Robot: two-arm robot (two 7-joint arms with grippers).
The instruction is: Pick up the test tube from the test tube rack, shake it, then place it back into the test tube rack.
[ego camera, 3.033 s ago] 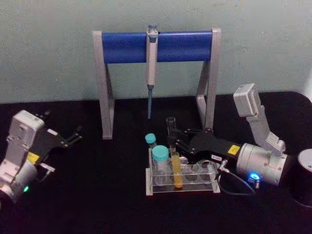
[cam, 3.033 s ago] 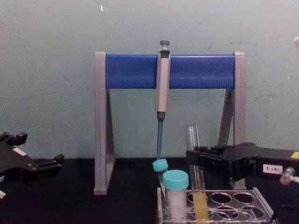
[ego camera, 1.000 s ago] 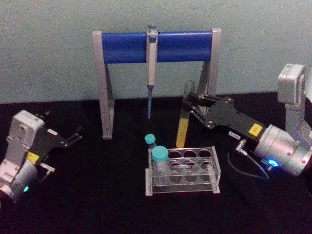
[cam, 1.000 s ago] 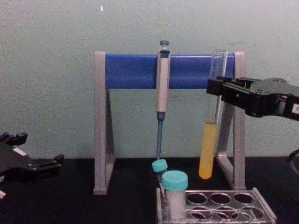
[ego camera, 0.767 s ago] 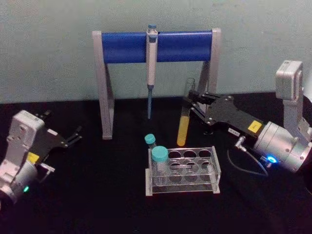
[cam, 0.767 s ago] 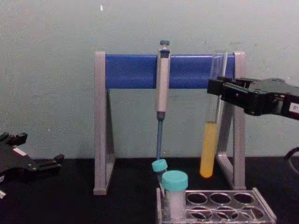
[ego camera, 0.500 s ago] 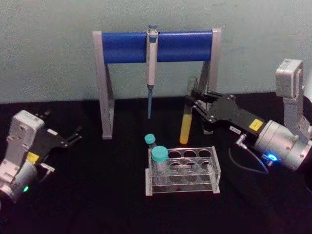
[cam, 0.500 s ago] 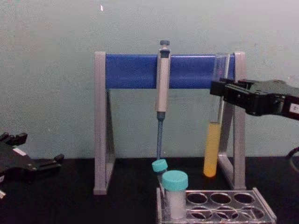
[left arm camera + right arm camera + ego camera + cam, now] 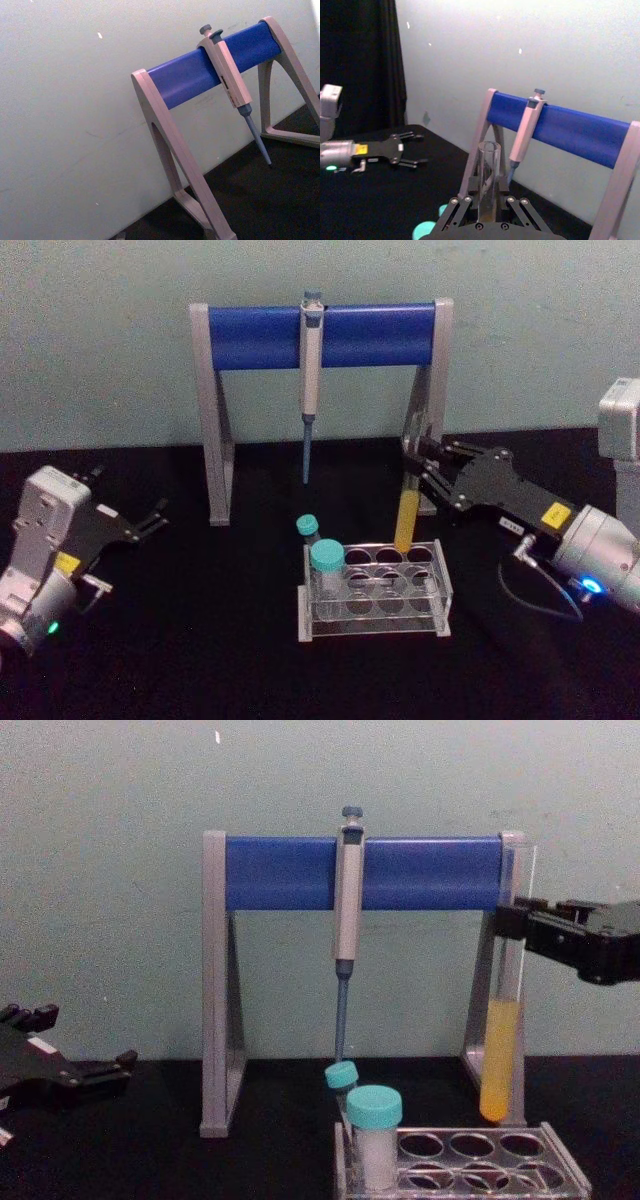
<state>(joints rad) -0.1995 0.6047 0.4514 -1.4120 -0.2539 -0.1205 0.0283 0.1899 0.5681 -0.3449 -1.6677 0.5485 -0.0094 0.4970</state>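
Your right gripper (image 9: pixel 412 472) clamps the test tube (image 9: pixel 405 523) upright just above the test tube rack (image 9: pixel 385 627), back-right corner: lifted out, shaking unconfirmed, return pending. Left gripper (image 9: pixel 152 520) idles spread, well left.

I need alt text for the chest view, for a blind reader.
The right tool holds the test tube of yellow liquid nearly upright above the test tube rack. Behind, a pipette hangs on a stand; the left tool sits open at left.
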